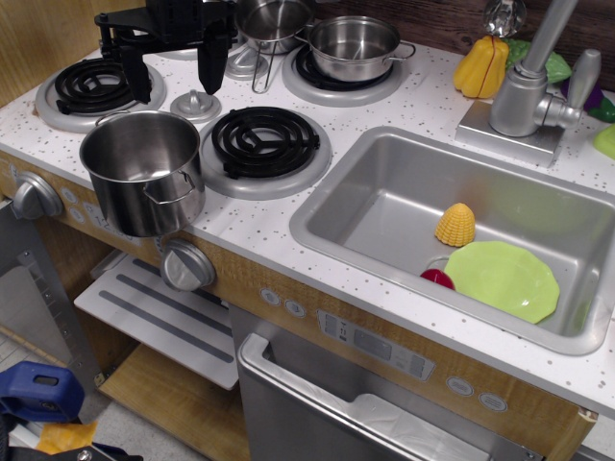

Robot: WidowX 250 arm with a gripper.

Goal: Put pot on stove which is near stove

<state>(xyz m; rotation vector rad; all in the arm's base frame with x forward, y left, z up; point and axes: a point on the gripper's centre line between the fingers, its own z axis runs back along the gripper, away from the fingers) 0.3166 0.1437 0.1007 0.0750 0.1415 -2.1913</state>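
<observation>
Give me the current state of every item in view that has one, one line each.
Tall steel pot: upright, empty, at the counter's front edge, not on a burner.
Front burner: bare.
Left burner: bare.
Shallow steel pot: upright on the back right burner.
Small saucepan: upright at the back.
Gripper: open, empty, above the cooktop.
Green plate: lying in the sink.
Yellow corn: in the sink.
Oven door: ajar.

Close, high, oblique front-right view
</observation>
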